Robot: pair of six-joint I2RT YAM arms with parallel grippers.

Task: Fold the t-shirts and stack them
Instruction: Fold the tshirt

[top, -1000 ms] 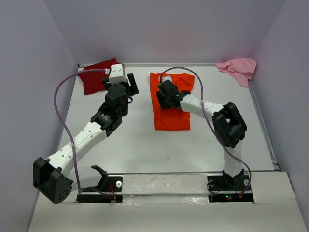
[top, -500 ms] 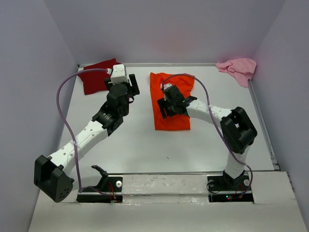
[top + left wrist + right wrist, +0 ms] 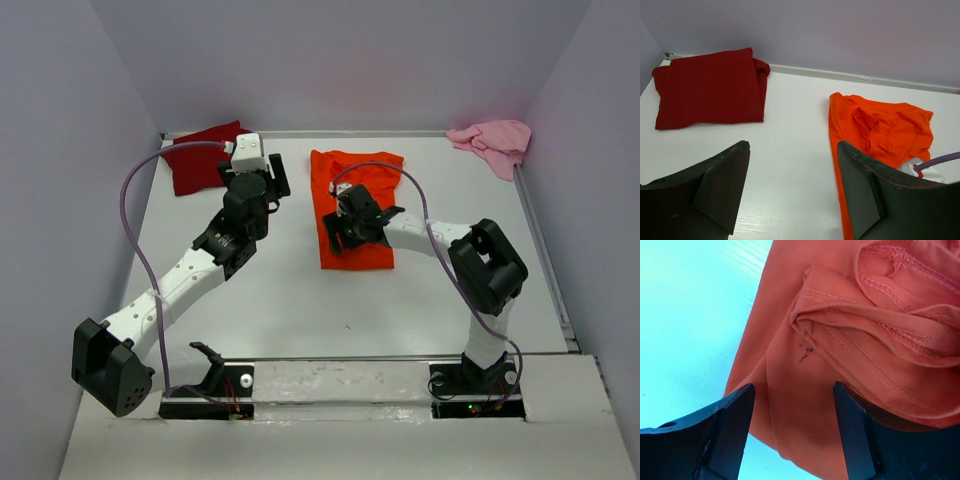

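Observation:
The bright orange t-shirt (image 3: pixel 358 205) lies mid-table as a long folded strip, bunched at its far end. My right gripper (image 3: pixel 343 222) is open and hovers low over its left part. In the right wrist view the jaws (image 3: pixel 792 387) straddle smooth orange cloth (image 3: pixel 805 405) just below a rolled sleeve seam. The dark red t-shirt (image 3: pixel 198 157) lies folded at the far left; it also shows in the left wrist view (image 3: pixel 710 87). My left gripper (image 3: pixel 268 182) is open and empty over bare table between the red and orange shirts (image 3: pixel 792 145). The pale pink t-shirt (image 3: pixel 492 140) lies crumpled at the far right.
Grey walls close in the table on three sides. A raised rim (image 3: pixel 540 240) runs along the right edge. A purple cable (image 3: pixel 130 200) loops from the left arm, and another arcs over the orange shirt from the right arm.
My right gripper has slid along the orange shirt toward the near side and slightly left. The left arm has barely moved.

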